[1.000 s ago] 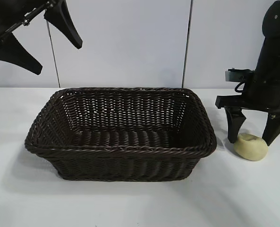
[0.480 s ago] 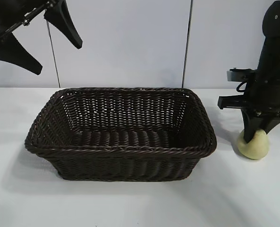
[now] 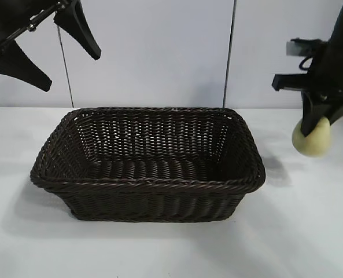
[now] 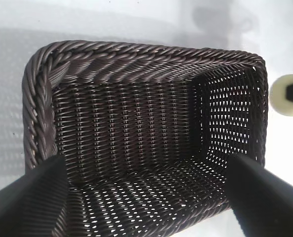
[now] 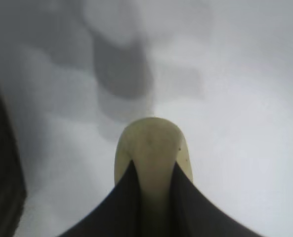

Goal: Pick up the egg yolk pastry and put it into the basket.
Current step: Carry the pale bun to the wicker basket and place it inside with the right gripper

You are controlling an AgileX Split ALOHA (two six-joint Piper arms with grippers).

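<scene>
My right gripper (image 3: 317,121) is shut on the egg yolk pastry (image 3: 312,141), a small pale yellow bun, and holds it in the air above the table, to the right of the basket. In the right wrist view the pastry (image 5: 151,143) is squeezed between the two black fingers (image 5: 119,197). The dark brown woven basket (image 3: 148,182) stands in the middle of the table and is empty. My left gripper (image 3: 50,43) is open, raised high at the upper left; its wrist view looks down into the basket (image 4: 136,54) and shows the pastry (image 4: 284,94) at the edge.
White tabletop (image 3: 159,249) all round the basket. A pale wall with two dark vertical seams stands behind. The pastry's shadow (image 5: 121,74) lies on the table below it.
My right gripper closed on the pastry on the table, then lifted it well above the surface. The left arm and the basket have not moved.
</scene>
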